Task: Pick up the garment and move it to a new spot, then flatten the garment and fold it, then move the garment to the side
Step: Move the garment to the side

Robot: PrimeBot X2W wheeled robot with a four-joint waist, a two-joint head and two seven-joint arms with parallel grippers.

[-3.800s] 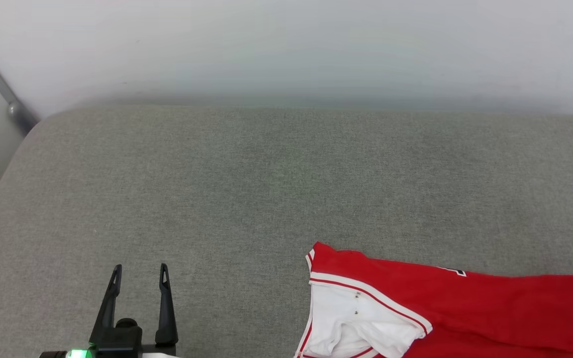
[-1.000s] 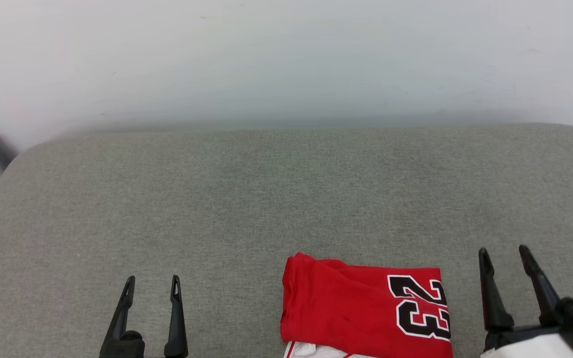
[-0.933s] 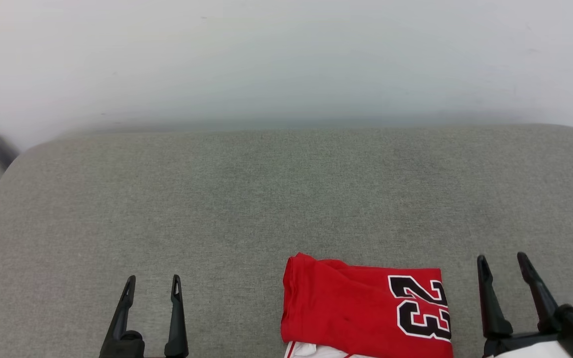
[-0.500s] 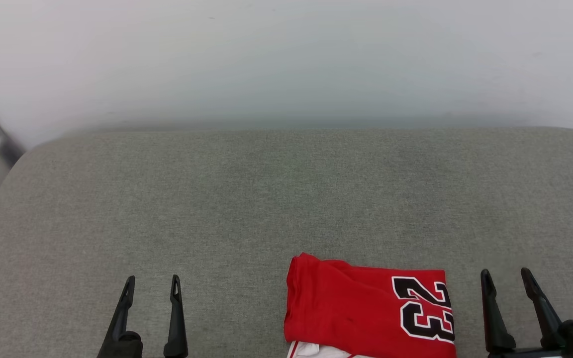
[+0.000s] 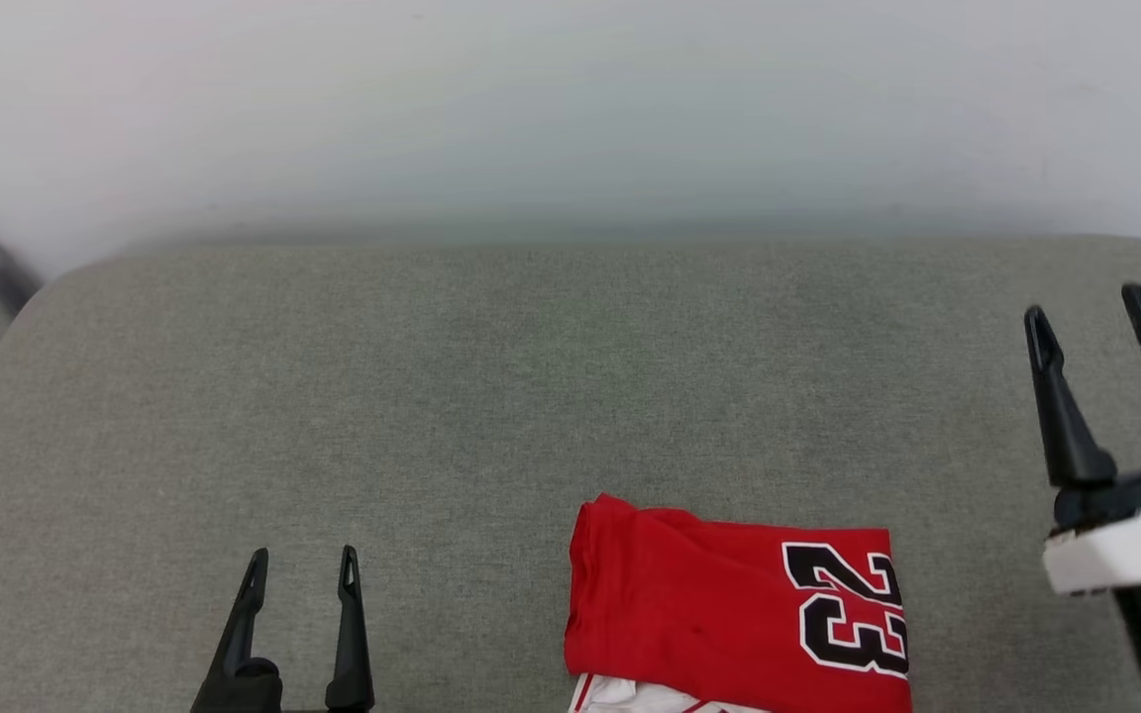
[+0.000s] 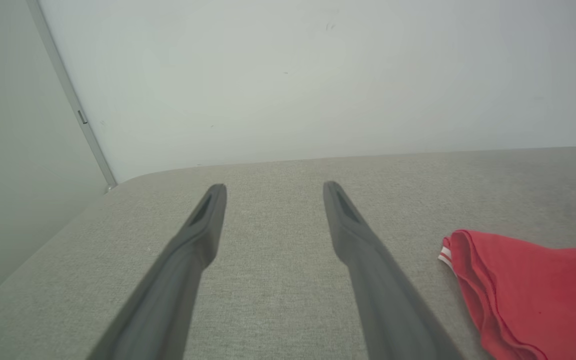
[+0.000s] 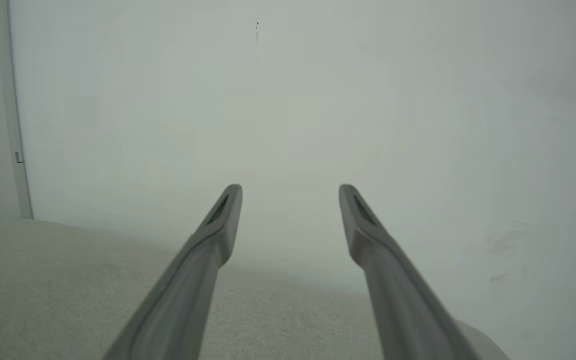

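A broad grey woven cushion (image 5: pixel 491 396) with rounded corners meets a smooth pale wall (image 5: pixel 570 99). The garment (image 5: pixel 689 614) lies near its front edge, right of centre. It is red jersey knit folded to a rectangle, with a black, white-edged "23" on top. The right gripper (image 5: pixel 1086 307) is off to its right, slim tapered fingers spread and empty. The left gripper (image 5: pixel 304 555) is likewise parted and empty.

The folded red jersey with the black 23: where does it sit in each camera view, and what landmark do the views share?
Head view: folded red jersey, bottom edge, right of centre.
Left wrist view: jersey, lower right corner.
Right wrist view: faces the white wall over the grey fabric cushion.
Shared landmark: that cushion.
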